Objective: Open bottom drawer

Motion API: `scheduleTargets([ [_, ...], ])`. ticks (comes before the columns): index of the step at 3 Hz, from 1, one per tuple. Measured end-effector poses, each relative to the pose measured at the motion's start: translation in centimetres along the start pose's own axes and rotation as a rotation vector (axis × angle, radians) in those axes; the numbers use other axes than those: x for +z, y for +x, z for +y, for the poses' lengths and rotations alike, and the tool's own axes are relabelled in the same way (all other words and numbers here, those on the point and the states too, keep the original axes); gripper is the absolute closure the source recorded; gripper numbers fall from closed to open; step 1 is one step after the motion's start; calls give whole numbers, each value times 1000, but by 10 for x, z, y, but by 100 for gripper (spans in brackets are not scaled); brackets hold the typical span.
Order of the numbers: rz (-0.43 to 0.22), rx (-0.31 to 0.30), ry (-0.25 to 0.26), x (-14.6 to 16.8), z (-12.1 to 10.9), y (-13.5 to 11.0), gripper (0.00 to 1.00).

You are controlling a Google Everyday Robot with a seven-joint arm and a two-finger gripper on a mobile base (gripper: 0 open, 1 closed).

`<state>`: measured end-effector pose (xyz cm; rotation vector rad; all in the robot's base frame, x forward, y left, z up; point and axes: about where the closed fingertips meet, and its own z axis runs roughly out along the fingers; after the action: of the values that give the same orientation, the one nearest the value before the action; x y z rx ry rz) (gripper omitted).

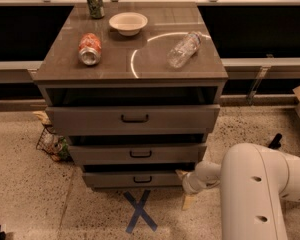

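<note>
The bottom drawer is the lowest of three grey-brown drawers in the cabinet, with a small black bar handle. Its front stands a little way out, less than the two drawers above it. My gripper is low by the floor at the drawer's right front corner, to the right of the handle. Its two tan fingers are spread apart, with nothing between them. My white arm fills the lower right.
On the cabinet top lie a red can, a white bowl, a clear plastic bottle and an upright green can. A wire basket sits on the floor left of the cabinet. A blue tape X marks the floor in front.
</note>
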<state>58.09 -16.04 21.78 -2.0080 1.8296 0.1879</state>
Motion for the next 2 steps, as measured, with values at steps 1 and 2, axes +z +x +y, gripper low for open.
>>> scheduleTargets([
  [1, 7, 12, 16, 11, -14, 10, 0],
  [2, 19, 29, 23, 26, -29, 22, 2],
])
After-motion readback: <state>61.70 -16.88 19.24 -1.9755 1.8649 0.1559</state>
